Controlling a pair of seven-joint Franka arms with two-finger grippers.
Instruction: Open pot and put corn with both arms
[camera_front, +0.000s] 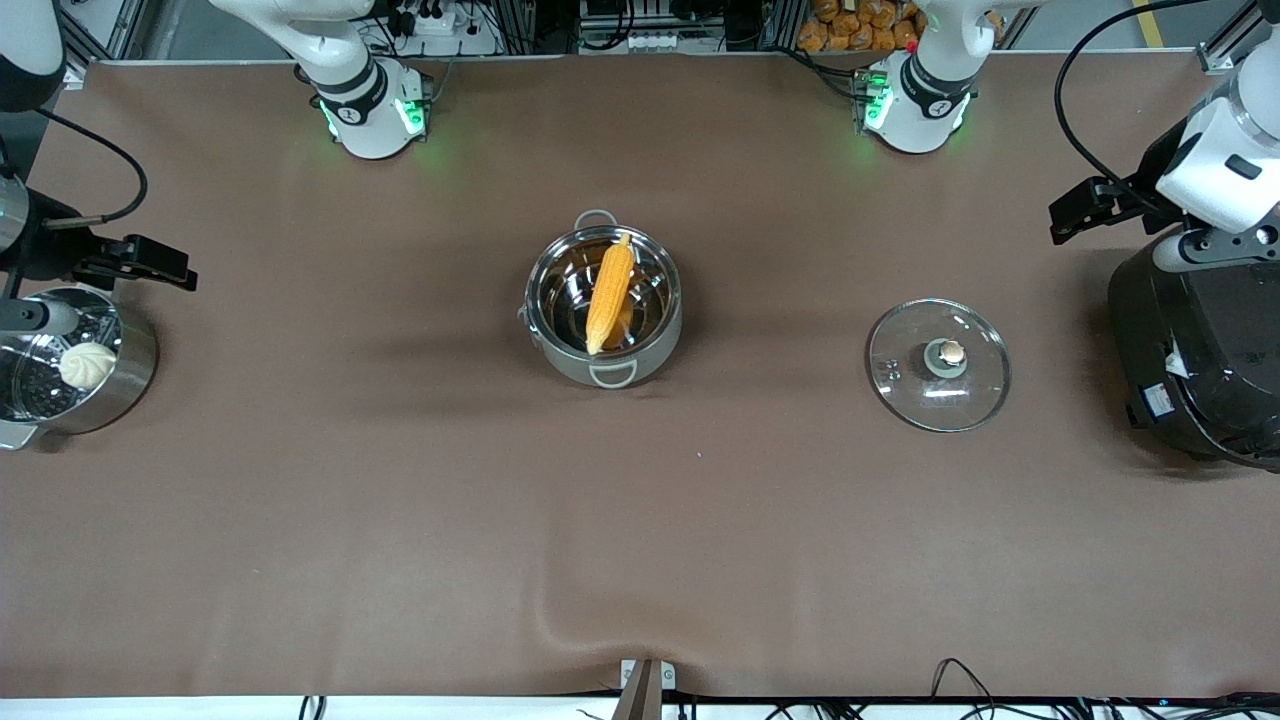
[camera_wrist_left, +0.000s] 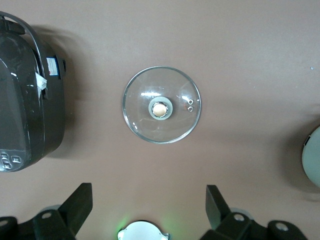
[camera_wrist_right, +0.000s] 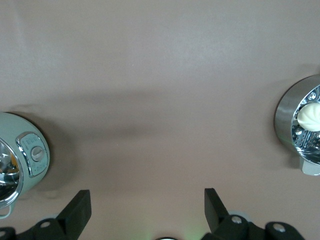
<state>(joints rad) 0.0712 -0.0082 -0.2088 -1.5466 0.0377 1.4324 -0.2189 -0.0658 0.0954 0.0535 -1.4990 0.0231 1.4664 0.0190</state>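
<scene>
The shiny steel pot (camera_front: 657, 358) stands uncovered at the middle of the table. The yellow-orange corn (camera_front: 610, 292) lies inside it, leaning with its tip on the rim. The glass lid (camera_front: 938, 365) with its bronze knob lies flat on the table toward the left arm's end, apart from the pot. My left gripper (camera_front: 1088, 208) hangs open and empty above the rice cooker's edge; its wrist view shows the lid (camera_wrist_left: 161, 104) and a sliver of the pot (camera_wrist_left: 313, 162). My right gripper (camera_front: 145, 262) hangs open and empty over the steamer pot; the right wrist view catches the pot (camera_wrist_right: 15, 131) at its edge.
A big black rice cooker (camera_front: 1200, 360) (camera_wrist_left: 25, 110) stands at the left arm's end of the table. A steel steamer pot (camera_front: 135, 372) (camera_wrist_right: 286, 120) holding a white bun (camera_front: 88, 365) (camera_wrist_right: 310, 116) stands at the right arm's end. Brown cloth covers the table.
</scene>
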